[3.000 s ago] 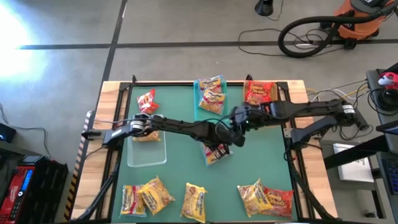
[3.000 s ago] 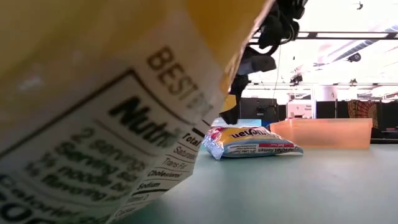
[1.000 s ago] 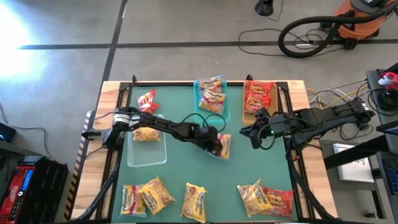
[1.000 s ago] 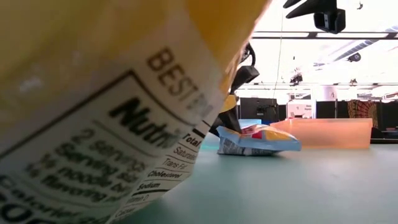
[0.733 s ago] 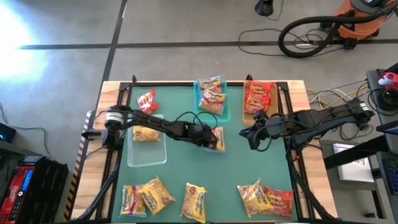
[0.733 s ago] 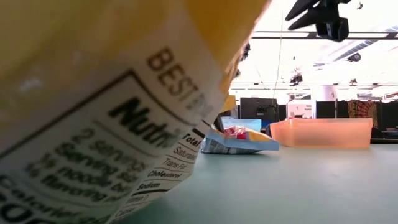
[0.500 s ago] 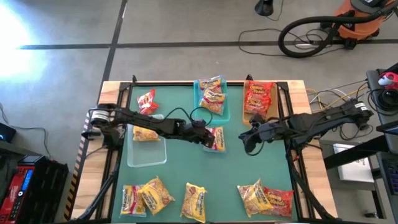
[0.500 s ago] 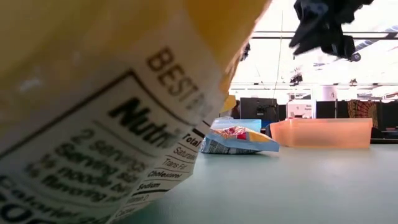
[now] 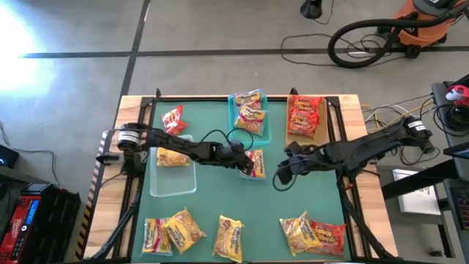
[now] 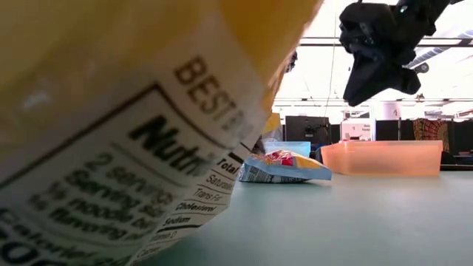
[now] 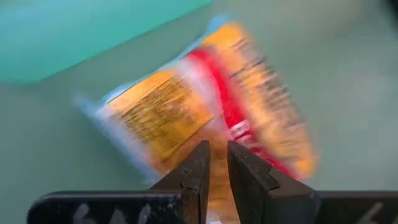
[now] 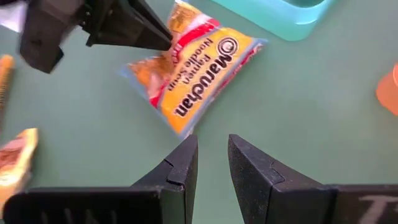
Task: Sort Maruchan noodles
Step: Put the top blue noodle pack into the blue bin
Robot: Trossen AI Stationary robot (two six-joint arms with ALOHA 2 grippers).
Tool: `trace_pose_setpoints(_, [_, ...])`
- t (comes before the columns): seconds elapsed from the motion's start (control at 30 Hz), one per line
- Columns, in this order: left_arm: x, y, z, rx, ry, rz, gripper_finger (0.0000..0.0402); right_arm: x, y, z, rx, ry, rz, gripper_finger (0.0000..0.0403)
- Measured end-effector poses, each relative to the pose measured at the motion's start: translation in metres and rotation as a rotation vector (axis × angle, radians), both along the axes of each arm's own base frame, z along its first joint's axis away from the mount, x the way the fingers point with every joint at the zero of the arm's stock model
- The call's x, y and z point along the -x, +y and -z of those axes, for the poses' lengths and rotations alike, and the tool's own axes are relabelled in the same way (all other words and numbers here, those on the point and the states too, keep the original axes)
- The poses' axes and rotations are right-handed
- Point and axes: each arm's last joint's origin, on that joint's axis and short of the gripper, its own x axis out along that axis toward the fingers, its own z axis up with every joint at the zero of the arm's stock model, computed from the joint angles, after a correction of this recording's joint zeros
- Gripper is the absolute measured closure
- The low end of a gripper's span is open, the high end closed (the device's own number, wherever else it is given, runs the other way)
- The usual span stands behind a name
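Sitting clenched beside the orange noodle packet [image 9: 254, 163], the left gripper [image 9: 245, 166] is likely nudging it toward the teal tray [image 9: 265, 132]; right gripper [image 9: 281, 176] is hovering nearby, slightly parted.

A noodle packet [image 9: 255, 163] lies mid-table, just in front of the teal tray [image 9: 250, 117], with my left gripper [image 9: 247, 166] at its left edge. My right gripper [image 9: 279, 178] hangs to its right, apart from it. More packets [image 9: 231, 237] line the near edge.
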Motion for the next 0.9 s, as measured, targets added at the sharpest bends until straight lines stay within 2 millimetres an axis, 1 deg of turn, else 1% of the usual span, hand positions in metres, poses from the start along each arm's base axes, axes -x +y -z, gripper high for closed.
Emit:
trace_pose_setpoints(0.07, [0.001,0.001,0.007,0.0,0.03,-0.002,0.0363,-0.004,0.001,0.006,-0.005,0.021,0.016,0.0323])
trace_pose_setpoints(0.27, [0.006,0.0,0.017,0.008,0.115,-0.015,0.0363,-0.013,0.003,0.02,-0.017,0.071,0.036,0.0323])
trace_pose_setpoints(0.37, [0.007,0.0,0.018,0.008,0.131,-0.015,0.0363,-0.018,0.004,0.02,-0.014,0.037,0.02,0.0323])
trace_pose_setpoints(0.53, [0.008,-0.001,0.018,0.001,0.146,-0.005,0.0363,-0.028,0.003,0.012,-0.017,-0.084,-0.007,0.0319])
trace_pose_setpoints(0.67, [0.009,-0.001,0.019,-0.002,0.151,0.0,0.0363,-0.032,-0.001,0.011,-0.022,-0.116,0.01,0.0293])
trace_pose_setpoints(0.9, [0.009,-0.002,0.019,-0.008,0.154,0.009,0.0363,-0.035,0.0,0.014,-0.04,-0.116,0.007,0.0224])
